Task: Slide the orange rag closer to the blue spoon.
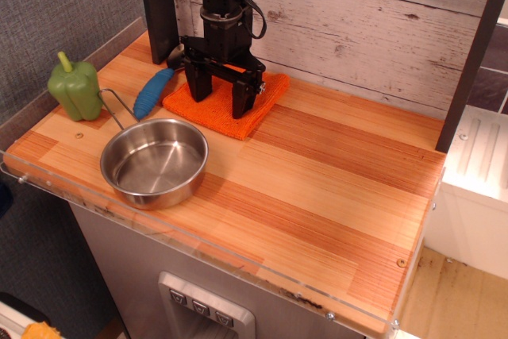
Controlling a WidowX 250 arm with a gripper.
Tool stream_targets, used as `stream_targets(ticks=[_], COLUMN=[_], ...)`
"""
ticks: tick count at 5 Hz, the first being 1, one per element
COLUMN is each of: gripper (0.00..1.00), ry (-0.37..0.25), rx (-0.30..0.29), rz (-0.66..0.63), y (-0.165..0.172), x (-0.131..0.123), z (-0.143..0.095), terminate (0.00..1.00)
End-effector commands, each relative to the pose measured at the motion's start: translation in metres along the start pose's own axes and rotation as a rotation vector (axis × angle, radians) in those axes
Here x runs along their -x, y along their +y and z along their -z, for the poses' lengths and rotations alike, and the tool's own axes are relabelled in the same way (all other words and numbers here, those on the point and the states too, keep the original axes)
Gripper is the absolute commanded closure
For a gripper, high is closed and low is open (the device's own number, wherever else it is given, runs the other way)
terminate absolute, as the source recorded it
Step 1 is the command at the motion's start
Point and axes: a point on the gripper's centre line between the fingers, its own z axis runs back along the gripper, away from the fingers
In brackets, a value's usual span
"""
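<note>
The orange rag [238,113] lies flat on the wooden counter at the back left, its left edge just beside the blue spoon [153,92]. The spoon lies diagonally, blue ribbed handle toward the front; its silver bowl is mostly hidden behind the gripper and the dark post. My gripper [220,95] stands upright over the rag, jaws spread wide, with both fingertips [241,106] pressing down on the cloth. Nothing is between the jaws.
A steel bowl [154,162] with a wire handle sits front left, close to the spoon's handle. A green pepper toy [74,87] stands at the far left. A dark post [157,5] rises at the back left. A clear rim [238,263] edges the counter front.
</note>
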Motion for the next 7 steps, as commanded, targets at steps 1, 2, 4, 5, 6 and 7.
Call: stream_targets(ticks=[1, 2, 4, 5, 6, 7], gripper=[0.00, 0.00, 0.00, 0.00, 0.00, 0.00], ry=[-0.189, -0.196, -0.194, -0.202, -0.212, -0.212], rx=[0.043, 0.044, -0.009, -0.017, -0.014, -0.014], rz=[0.030, 0.038, 0.087, 0.090, 0.062, 0.062], y=[-0.010, -0.007, -0.018, -0.019, -0.019, -0.019], x=[-0.015, -0.005, 0.024, 0.036, 0.044, 0.044], z=[-0.071, -0.085, -0.109, -0.113, -0.116, -0.116], terminate=[0.00, 0.00, 0.00, 0.00, 0.00, 0.00])
